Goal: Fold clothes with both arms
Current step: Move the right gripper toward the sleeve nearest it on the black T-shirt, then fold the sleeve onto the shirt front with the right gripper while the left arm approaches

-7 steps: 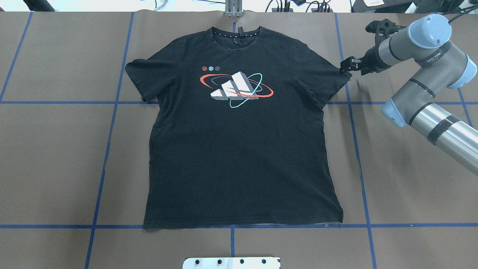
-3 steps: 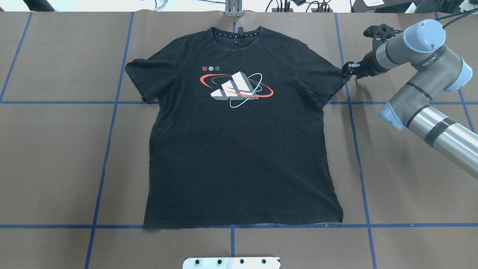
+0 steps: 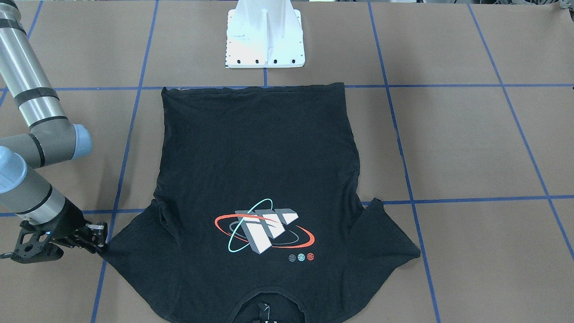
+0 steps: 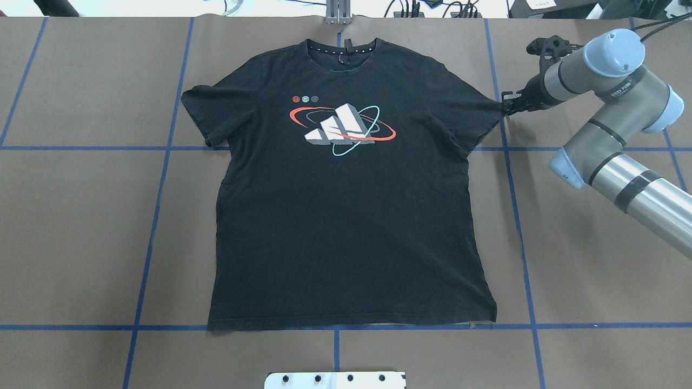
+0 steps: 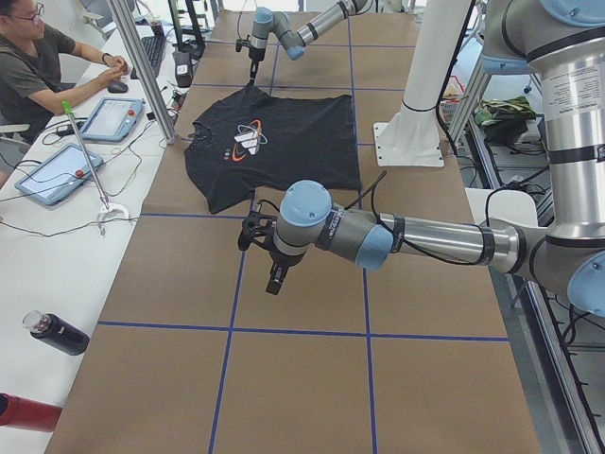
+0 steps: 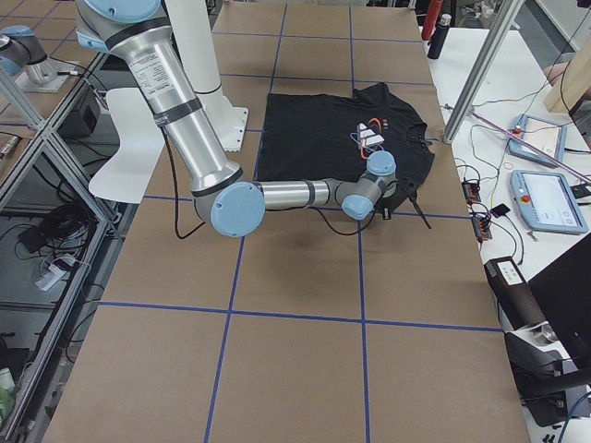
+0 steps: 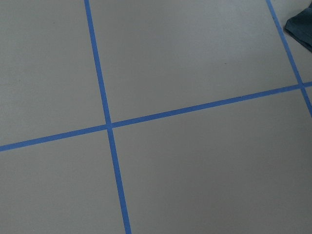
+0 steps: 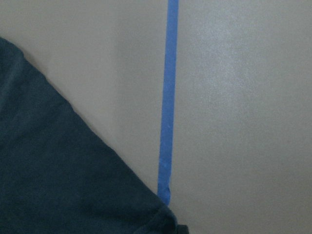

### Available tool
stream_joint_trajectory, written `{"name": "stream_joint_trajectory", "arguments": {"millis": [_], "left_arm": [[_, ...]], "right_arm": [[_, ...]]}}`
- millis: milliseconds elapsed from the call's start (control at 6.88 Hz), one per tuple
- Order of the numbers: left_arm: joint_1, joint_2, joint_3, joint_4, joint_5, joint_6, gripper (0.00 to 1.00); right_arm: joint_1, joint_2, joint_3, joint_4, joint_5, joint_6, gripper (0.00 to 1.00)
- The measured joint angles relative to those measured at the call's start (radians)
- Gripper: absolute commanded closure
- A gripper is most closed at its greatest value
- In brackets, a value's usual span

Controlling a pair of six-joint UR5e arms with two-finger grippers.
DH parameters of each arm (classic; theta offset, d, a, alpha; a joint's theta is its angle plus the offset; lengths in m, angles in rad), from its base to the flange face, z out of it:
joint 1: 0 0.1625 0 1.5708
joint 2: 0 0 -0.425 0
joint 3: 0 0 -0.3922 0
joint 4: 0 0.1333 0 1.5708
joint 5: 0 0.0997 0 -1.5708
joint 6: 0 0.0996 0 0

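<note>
Cotton of your black short-sleeved T-shirt (image 4: 346,216) looked light and limp; your right end effector (image 4: 507,104) touched its sleeve tip, opening unclear.

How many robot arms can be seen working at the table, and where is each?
2. The right arm has its gripper at the T-shirt sleeve tip. The left arm hangs over bare table beyond the other sleeve, seen only from the side view.

One T-shirt (image 4: 346,216), two arms (image 4: 605,92)

right gripper (image 4: 505,104) lower, at sleeve (image 4: 489,111)
</note>
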Motion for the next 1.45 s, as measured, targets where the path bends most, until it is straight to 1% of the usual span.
{"name": "stream_joint_trajectory", "arguments": {"millis": [291, 436, 726, 872, 1017, 1162, 1453], "left_arm": [[0.000, 0.016, 0.001, -0.029, 0.000, 0.000, 0.00], [0.000, 0.024, -0.001, -0.044, -0.001, -0.001, 0.00], [0.000, 0.027, -0.003, -0.059, -0.001, -0.001, 0.00], [0.000, 0.028, -0.003, -0.065, -0.001, -0.002, 0.00], [0.000, 0.028, -0.003, -0.069, -0.001, -0.002, 0.00], [0.000, 0.028, -0.007, -0.072, -0.001, -0.002, 0.00], [0.000, 0.030, -0.018, -0.074, -0.013, -0.002, 0.00]], "right_arm": [[0.003, 0.004, 0.024, 0.001, 0.012, 0.012, 1.00], [0.005, 0.005, 0.064, 0.002, 0.033, 0.034, 1.00], [-0.019, 0.008, 0.161, 0.002, 0.068, 0.135, 1.00], [-0.041, 0.028, 0.186, 0.000, 0.070, 0.196, 1.00], [-0.070, 0.067, 0.189, -0.003, 0.065, 0.261, 1.00], [-0.102, 0.110, 0.183, -0.005, 0.036, 0.329, 1.00], [-0.163, 0.161, 0.165, -0.007, -0.066, 0.411, 1.00]]}}
